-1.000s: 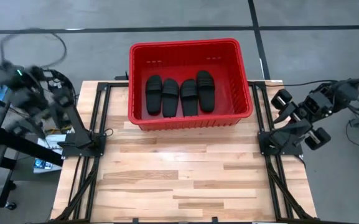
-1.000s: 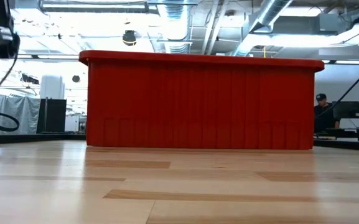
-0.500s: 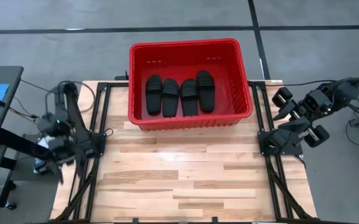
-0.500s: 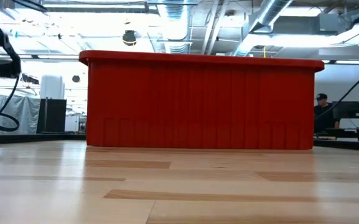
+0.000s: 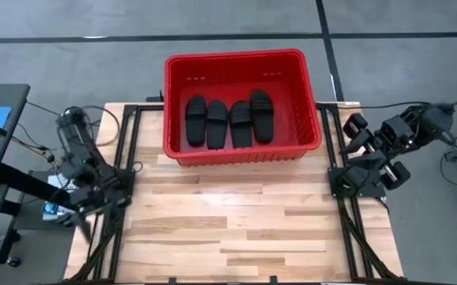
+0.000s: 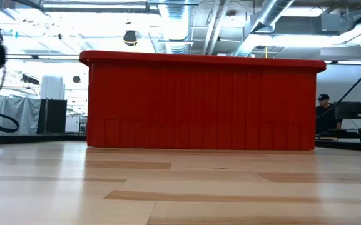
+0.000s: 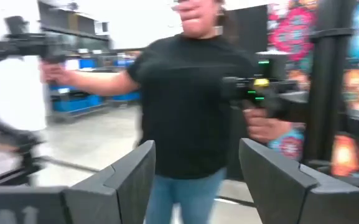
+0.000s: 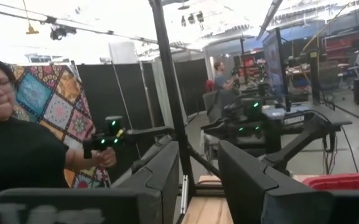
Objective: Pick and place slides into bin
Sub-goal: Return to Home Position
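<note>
Several matte black slides (image 5: 228, 120) lie side by side, soles down, on the floor of the red bin (image 5: 236, 55), which stands at the table's far middle. In the low view the bin's wall (image 6: 199, 103) hides them. My left arm (image 5: 81, 170) is folded over its base at the table's left edge. Its gripper (image 7: 195, 171) is open and empty. My right arm (image 5: 382, 146) is folded at the table's right edge. Its gripper (image 8: 199, 171) is open and empty. Both grippers are far from the bin.
The wooden table top (image 5: 236, 229) lies bare in front of the bin. Black frame rails (image 5: 121, 198) run along both side edges. A person in a black shirt (image 7: 191, 93) stands at the table's near side holding control handles, and also shows in the right wrist view (image 8: 11, 149).
My left arm has swung from beyond the table's far left corner toward the near edge and now sits folded over its base at the left edge. My right arm has shifted only slightly. The slides and the bin have not moved.
</note>
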### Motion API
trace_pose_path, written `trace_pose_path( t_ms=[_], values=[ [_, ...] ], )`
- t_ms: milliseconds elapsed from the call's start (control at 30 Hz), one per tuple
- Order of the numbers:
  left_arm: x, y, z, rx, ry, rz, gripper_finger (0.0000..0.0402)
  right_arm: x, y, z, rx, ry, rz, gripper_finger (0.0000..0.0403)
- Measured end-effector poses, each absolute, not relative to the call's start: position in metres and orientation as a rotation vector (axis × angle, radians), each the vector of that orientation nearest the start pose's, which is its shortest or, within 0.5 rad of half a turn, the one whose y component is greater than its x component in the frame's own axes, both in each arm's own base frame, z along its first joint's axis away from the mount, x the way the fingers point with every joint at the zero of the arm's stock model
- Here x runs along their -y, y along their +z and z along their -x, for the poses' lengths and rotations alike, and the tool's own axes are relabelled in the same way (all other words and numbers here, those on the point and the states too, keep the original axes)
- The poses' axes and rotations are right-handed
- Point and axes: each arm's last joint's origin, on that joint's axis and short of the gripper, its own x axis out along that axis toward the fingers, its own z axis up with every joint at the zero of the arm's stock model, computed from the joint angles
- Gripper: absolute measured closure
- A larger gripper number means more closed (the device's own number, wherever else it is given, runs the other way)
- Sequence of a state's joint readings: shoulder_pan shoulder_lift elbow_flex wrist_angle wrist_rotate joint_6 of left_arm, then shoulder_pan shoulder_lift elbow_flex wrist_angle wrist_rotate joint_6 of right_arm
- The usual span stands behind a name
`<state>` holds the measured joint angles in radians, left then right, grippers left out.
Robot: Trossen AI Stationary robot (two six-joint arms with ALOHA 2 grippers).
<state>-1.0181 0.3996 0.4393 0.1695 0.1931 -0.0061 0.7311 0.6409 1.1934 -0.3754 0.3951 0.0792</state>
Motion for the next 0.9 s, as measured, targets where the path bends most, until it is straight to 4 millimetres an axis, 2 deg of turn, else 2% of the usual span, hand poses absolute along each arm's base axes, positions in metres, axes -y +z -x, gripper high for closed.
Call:
trace_pose_path(
  t_ms=[267,400,467,600,733,900],
  values=[
    [0.050,0.288,-0.059,0.153,-0.923,0.062,0.0178,-0.045,0.453,-0.066,0.099,0.345,-0.149,0.0300],
    [0.037,0.281,-0.065,0.069,-0.737,0.104,0.0178,-0.047,0.448,-0.068,0.071,0.345,-0.128,0.0300],
    [0.033,0.280,-0.067,0.051,-0.704,0.126,0.0178,-0.048,0.442,-0.070,0.060,0.344,-0.115,0.0300],
    [0.029,0.279,-0.067,0.047,-0.670,0.110,0.0178,-0.055,0.418,-0.077,0.014,0.343,-0.094,0.0300],
    [0.026,0.278,-0.067,0.053,-0.620,0.087,0.0178,-0.062,0.385,-0.084,0.023,0.362,-0.072,0.0300],
    [0.024,0.278,-0.067,0.050,-0.583,0.101,0.0178,-0.057,0.343,-0.075,0.085,0.443,-0.096,0.0300]
  ],
)
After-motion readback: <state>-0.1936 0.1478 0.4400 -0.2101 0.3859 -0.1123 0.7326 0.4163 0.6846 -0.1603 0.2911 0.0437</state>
